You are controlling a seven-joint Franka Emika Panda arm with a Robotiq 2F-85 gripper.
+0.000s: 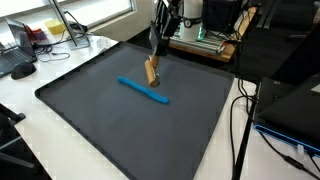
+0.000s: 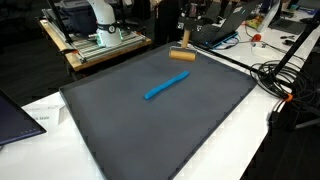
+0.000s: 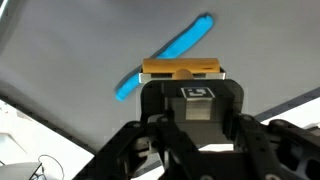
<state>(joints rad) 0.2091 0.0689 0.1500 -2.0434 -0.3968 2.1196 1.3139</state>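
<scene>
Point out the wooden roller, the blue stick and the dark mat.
wooden roller point(image 1: 151, 71): in an exterior view, middle of its side face.
blue stick point(image 1: 143, 90): in an exterior view, halfway along its length.
dark mat point(image 1: 120, 135): in an exterior view, bare near part.

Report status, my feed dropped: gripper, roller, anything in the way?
Gripper shut on roller. Roller tilted, over the mat. Blue stick lies on mat close by.

White desk carries a dark grey mat. 1 blue stick lies flat, diagonal, near the mat's middle.
</scene>
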